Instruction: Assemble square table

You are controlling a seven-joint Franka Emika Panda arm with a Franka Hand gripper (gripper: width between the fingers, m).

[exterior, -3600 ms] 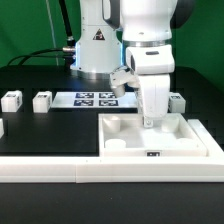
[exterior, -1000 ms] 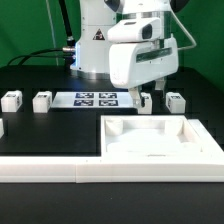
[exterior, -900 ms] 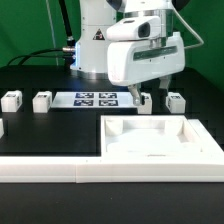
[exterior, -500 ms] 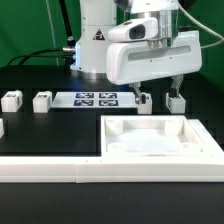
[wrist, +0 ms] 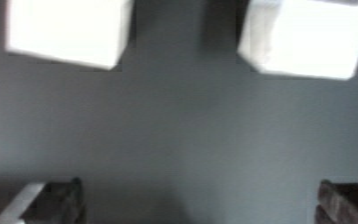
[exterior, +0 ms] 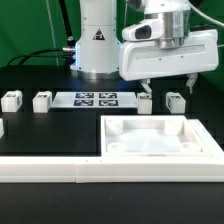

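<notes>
Exterior view: compared with 3.6 s ago, when it was lowered at the middle of the slab's far side, the gripper (exterior: 168, 88) has risen clear, moved toward 3 o'clock and spread its jaws. They now stand wide apart, released, holding and touching nothing. One fingertip hangs just above the left leg (exterior: 145, 103) and the other out to the right of the right leg (exterior: 176, 102). These two white blocks stand apart on the black table (exterior: 50, 130), at 3 o'clock of the marker board (exterior: 97, 98) and at 12 o'clock of the slab. The slab lies flat at about 5 o'clock in the picture, and its raised rim encloses a recess with a corner socket (exterior: 117, 127) showing. Two more legs (exterior: 11, 100) (exterior: 42, 100) stand at 9 o'clock of the marker board, and a long white rail (exterior: 50, 172) runs along the front edge. Wrist view: blurred, it looks down on the dark table with two white blocks (wrist: 66, 30) (wrist: 309, 38) well apart. The fingers (wrist: 34, 203) show at the picture's two corners, spread wide with bare table between them.
</notes>
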